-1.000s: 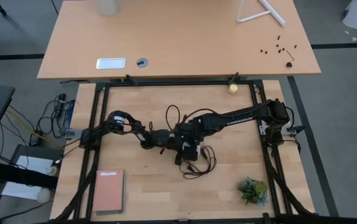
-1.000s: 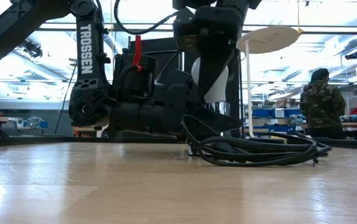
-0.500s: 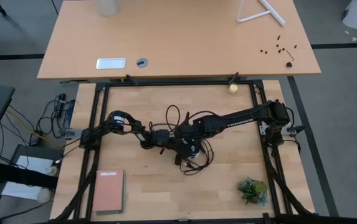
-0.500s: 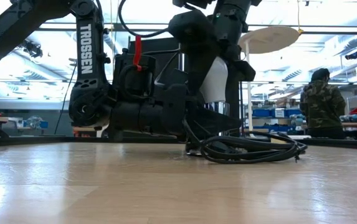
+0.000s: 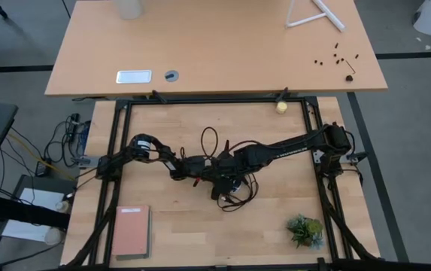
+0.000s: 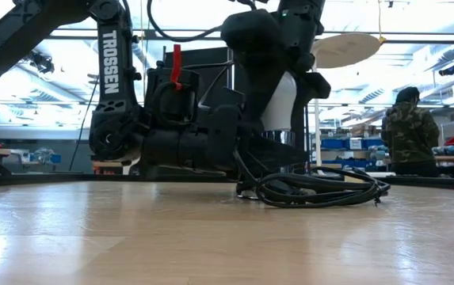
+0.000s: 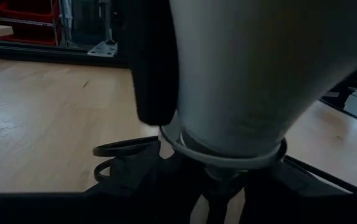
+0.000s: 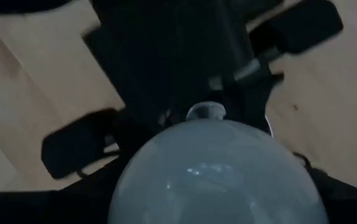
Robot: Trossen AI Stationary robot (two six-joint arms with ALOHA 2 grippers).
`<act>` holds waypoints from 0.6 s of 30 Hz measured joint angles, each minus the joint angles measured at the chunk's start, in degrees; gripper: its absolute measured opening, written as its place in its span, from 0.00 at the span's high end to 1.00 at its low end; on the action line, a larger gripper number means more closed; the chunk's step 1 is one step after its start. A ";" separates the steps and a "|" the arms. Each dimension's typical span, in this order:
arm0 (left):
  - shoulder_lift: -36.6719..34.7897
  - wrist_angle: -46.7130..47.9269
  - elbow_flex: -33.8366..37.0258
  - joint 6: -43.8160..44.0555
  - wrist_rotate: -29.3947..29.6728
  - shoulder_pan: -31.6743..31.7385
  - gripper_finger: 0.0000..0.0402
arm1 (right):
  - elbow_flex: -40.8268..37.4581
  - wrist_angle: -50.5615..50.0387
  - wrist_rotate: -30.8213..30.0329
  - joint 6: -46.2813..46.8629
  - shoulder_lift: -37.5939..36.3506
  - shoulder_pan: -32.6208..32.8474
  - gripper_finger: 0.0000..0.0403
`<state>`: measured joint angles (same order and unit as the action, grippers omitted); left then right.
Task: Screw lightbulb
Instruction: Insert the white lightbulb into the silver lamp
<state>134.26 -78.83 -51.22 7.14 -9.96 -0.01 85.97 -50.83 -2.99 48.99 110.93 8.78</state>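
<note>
The white frosted lightbulb (image 6: 279,98) stands upright, its narrow base down in the silver socket (image 7: 223,155), near the table's middle. It also shows in the right wrist view (image 8: 215,177). The socket's black cord (image 6: 322,188) lies in loops on the table toward the near side (image 5: 234,197). My right gripper (image 5: 229,172) comes from above and is shut on the bulb. My left gripper (image 5: 204,169) lies low and level, coming from the table's left, and is shut on the socket (image 6: 268,152). My left gripper holds the socket's lower part (image 7: 218,186), below the silver ring, between its two fingers. It comes level from the table's left. Its own dark fingers hide the place of contact. The socket sits upright at the table top. My right gripper pinches the bulb's wide body between its two fingers, one finger (image 7: 156,68) flat on the bulb's side (image 7: 190,74). The fingers point down from above. The bulb stands upright, its base in the socket.
A small yellowish ball (image 5: 281,107) lies at the far rail. A pink book (image 5: 132,231) lies near left and a small plant (image 5: 305,229) near right. A black frame rail (image 5: 215,100) borders the table. A person (image 6: 409,131) stands in the room behind.
My right gripper has turned about its own upright axis while staying shut on the bulb, over the socket. The cord's loops have been drawn a little in toward the socket.
</note>
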 joint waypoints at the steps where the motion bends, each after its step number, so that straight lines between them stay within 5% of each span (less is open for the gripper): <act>1: 0.00 0.00 -0.02 0.10 -0.02 0.00 0.53 | 0.01 -0.79 0.35 0.33 -0.08 -0.01 0.34; 6: 0.00 0.14 0.07 0.55 -0.04 0.03 0.53 | -0.06 -5.87 3.96 1.84 -0.73 0.32 0.34; 18: 0.00 -0.31 0.11 -0.69 0.19 -0.13 0.53 | -0.03 -4.17 1.38 -2.63 -0.84 -0.75 0.34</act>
<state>134.26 -79.13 -51.11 6.45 -9.77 -0.14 85.94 -54.99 -1.61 46.35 110.08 8.03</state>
